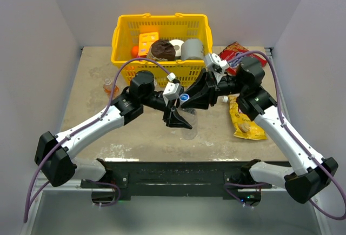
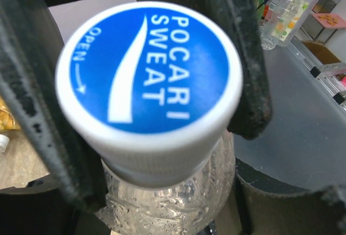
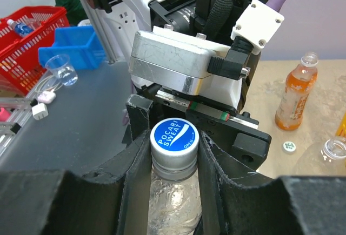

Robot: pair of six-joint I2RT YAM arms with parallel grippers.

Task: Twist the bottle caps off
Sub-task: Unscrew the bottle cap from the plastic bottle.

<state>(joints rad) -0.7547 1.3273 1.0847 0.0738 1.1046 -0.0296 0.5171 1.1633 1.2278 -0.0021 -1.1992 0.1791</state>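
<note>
Clamping Pocari Sweat cap (image 2: 148, 67) in my right jaws, clear bottle (image 3: 173, 197) in left jaws; twist along OPEN arrow (image 2: 81, 56), axes aligned.

My left arm (image 1: 89, 128) and right arm (image 1: 286, 138) wear white shells over black joints, a purple cable (image 1: 30, 192) looping off each; my fingers (image 2: 32, 111) are black, pitted and scuffed (a silver wrist block (image 3: 170, 62) carries a white plug (image 3: 257, 27), screwed at its corners).
</note>
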